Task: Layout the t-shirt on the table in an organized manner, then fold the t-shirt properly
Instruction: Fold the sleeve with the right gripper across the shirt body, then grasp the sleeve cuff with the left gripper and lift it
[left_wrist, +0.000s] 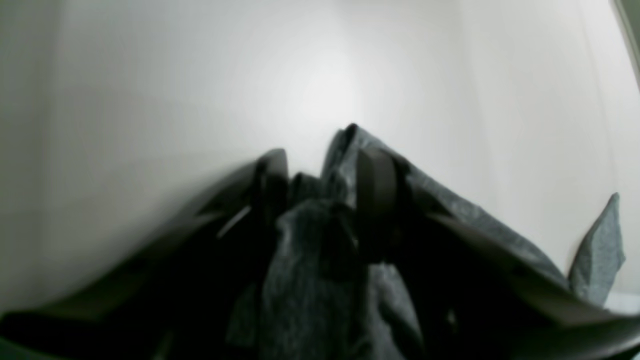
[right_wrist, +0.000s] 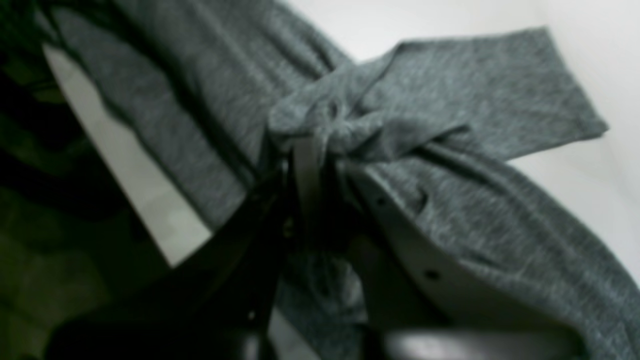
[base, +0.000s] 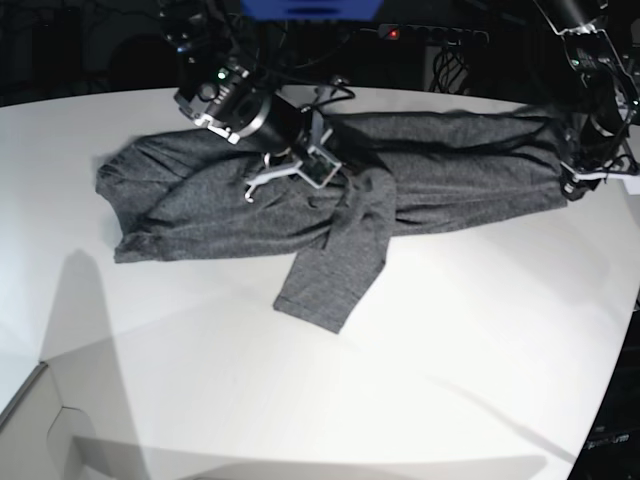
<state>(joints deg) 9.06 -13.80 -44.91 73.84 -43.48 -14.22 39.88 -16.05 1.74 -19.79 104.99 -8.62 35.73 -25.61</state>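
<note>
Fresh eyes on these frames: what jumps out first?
The dark grey t-shirt stretched across the white table, one sleeve flopped toward the camera. The right gripper pinches a bunched fold mid-shirt; the left gripper is part open around the shirt's edge at the base view's far right.

The right arm reaches in from the upper left of the base view, its wrist angled down toward frame centre. The right gripper (base: 335, 180) is clamped tight on a bunch of the t-shirt (base: 440, 170). The left arm descends along the upper right edge; the left gripper (base: 578, 185), jaws partly apart, has cloth between its fingers (left_wrist: 375, 195).
</note>
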